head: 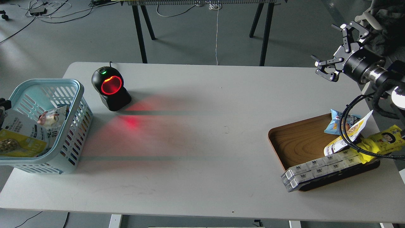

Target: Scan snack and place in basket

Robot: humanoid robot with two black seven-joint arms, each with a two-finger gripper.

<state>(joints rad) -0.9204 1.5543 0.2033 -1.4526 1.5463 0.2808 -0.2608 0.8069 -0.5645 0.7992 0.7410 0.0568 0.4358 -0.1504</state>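
Note:
The snack (22, 139), a pouch with a white top and a yellow bottom showing beige nuts, leans inside the light blue basket (77, 95) at the table's left end. A small dark part of my left arm (3, 104) shows at the left edge, just above the pouch. I cannot tell whether its fingers are open or touch the pouch. My right gripper (329, 47) is open and empty, raised above the table's far right corner, well apart from the tray.
A black scanner (110, 88) with a glowing red window stands right of the basket. Another small packet (52, 117) lies in the basket. A brown wooden tray (297, 142) at the right holds a blue bag (335, 123), a white-yellow pouch (348, 134), a yellow pack (384, 139) and long grey-white boxes (319, 169).

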